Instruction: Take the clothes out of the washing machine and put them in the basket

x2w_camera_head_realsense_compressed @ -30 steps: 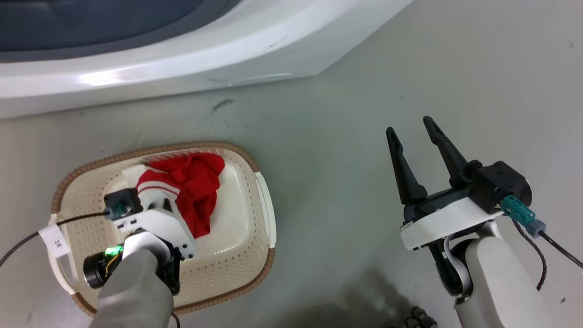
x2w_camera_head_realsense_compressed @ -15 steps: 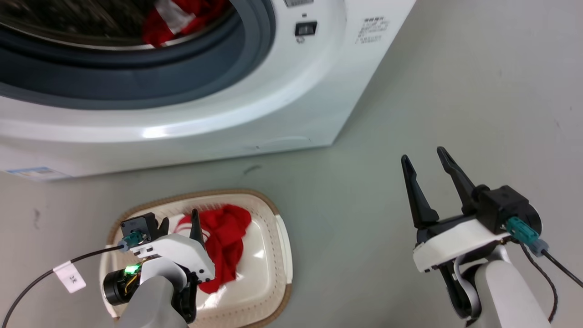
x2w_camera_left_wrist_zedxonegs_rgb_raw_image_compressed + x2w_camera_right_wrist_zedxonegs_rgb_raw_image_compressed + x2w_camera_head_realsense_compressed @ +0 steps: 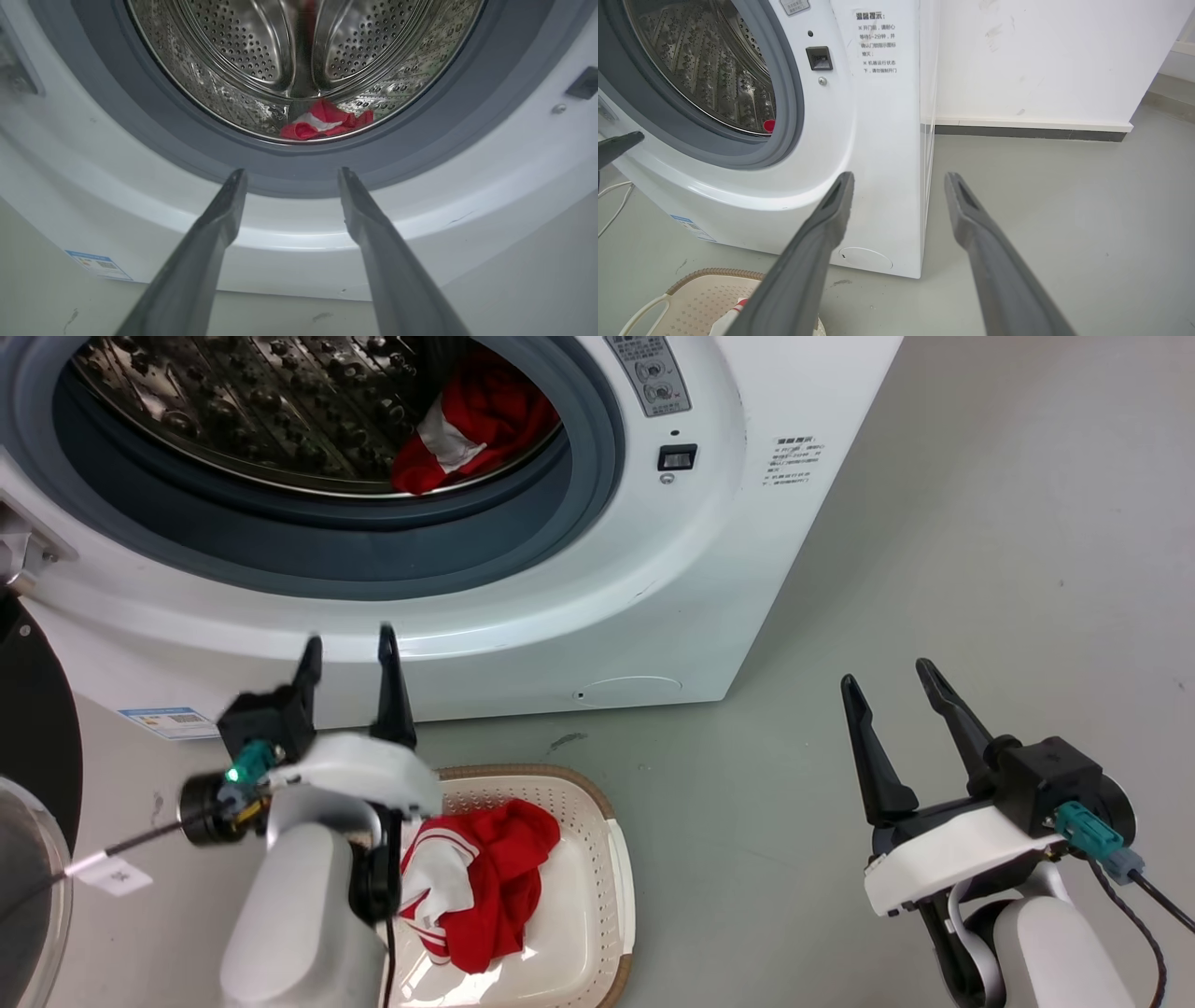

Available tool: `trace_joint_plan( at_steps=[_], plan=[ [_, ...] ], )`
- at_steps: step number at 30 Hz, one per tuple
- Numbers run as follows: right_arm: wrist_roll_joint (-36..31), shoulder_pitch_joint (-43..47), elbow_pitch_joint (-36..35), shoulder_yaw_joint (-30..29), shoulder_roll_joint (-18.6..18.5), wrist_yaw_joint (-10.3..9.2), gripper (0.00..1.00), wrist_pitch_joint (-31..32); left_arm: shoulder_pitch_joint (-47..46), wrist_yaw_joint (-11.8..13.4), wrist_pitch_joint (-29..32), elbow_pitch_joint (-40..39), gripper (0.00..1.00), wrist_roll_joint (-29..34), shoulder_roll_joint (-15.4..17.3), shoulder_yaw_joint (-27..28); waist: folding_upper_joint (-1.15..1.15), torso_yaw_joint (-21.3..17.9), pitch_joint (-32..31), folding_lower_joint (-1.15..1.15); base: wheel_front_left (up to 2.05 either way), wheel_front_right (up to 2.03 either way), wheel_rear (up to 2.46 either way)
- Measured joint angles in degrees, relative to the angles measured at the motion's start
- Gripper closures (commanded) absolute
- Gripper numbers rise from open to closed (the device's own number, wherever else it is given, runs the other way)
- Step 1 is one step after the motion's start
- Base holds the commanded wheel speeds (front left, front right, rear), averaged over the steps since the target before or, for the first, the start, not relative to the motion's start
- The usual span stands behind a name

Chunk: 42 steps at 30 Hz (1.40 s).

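Left pincer (image 3: 349,639): both dark fingers are spread wide with nothing between them, pointing up and forward. Right pincer (image 3: 886,673): it is likewise spread wide and holds nothing, over bare grey floor (image 3: 934,541), well apart to the right of the left pincer.

The basket (image 3: 579,859) stands on the floor below and behind the left pincer's fingertips, partly covered by that arm's pale forearm. One bundle of the clothes (image 3: 495,877), red with white striped trim, lies heaped inside it near the middle. Neither pincer touches it. In the right wrist view, a corner of the basket shows below that pincer's left finger.

The washing machine (image 3: 653,569) stands ahead of both pincers, just beyond the basket. Its door (image 3: 28,728) hangs open to the left of the left pincer. In the left wrist view, that pincer's fingertips point at the lower arc of the grey porthole seal (image 3: 420,121) and are apart from it.

Past the seal is the perforated steel drum (image 3: 261,401). A second red and white garment (image 3: 322,123) lies at its front lower edge, in line with the gap between the left pincer's fingers and above it. The right pincer points at the machine's right front corner, and beyond it is a white wall (image 3: 1041,56).
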Motion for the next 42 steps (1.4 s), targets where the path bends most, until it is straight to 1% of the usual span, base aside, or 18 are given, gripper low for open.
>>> trace_joint_plan(
  at_steps=[4, 8, 12, 15, 20, 24, 30, 37, 42],
  plan=[
    [-0.12, 0.49, -1.18, -0.10, 0.00, 0.00, 0.00, 0.51, -3.26, -0.12, 0.00, -2.43, 0.00, 1.63, 0.01, 0.74, 0.00, -0.06, -0.24, 0.00, 0.00, 0.00, 0.00],
    [-0.16, 0.57, -1.78, 0.00, -0.01, 0.00, 0.00, 0.73, -8.06, -1.13, 0.00, -1.07, 0.00, 2.98, 1.11, 1.32, 0.00, -0.71, -0.21, 0.00, 0.00, 0.00, 0.00],
    [0.13, 0.56, -1.93, 0.73, -0.02, 0.00, 0.00, 0.74, -14.47, -2.54, 0.00, 3.32, 0.00, 3.39, 2.72, 1.55, 0.00, -1.87, 0.30, 0.00, 0.00, 0.00, 0.00],
    [1.03, 0.51, -1.80, 1.52, 0.00, 0.00, 0.00, 0.42, -18.80, -3.55, -0.01, 8.49, 0.00, 3.46, 4.37, 1.70, 0.00, -3.18, 0.98, 0.00, 0.00, 0.00, 0.00],
    [2.29, -0.36, -1.11, 1.85, -0.02, 0.00, 0.00, -0.77, -26.04, -4.12, 2.09, 17.29, 0.00, 3.37, 7.44, 1.97, 0.00, -5.64, 3.19, 0.00, 0.00, 0.00, 0.00],
    [3.22, -1.52, -0.16, 2.65, -0.02, 0.00, 0.00, -2.10, -32.62, -4.67, 5.75, 23.05, 0.00, 3.36, 10.87, 2.07, 0.00, -7.65, 5.84, 0.00, 0.00, 0.00, 0.00],
    [5.54, -3.59, 1.70, 4.89, -0.04, 0.00, 0.00, -3.81, -42.19, -6.19, 13.69, 29.86, 0.00, 3.47, 15.12, 1.20, 0.00, -10.93, 10.25, 0.01, 0.00, 0.00, 0.00],
    [7.65, -5.63, 3.63, 7.21, -0.04, 0.00, 0.00, -5.67, -50.67, -7.53, 24.42, 35.22, 0.00, 3.32, 18.61, 0.16, 0.00, -14.80, 15.21, 0.01, 0.00, 0.00, 0.00],
    [9.06, -6.62, 4.67, 8.48, -0.05, 0.00, 0.00, -6.41, -55.14, -7.67, 32.78, 38.12, 0.00, 3.22, 20.49, -0.48, 0.00, -17.25, 18.30, 0.01, 0.00, 0.00, 0.00]
  ],
)
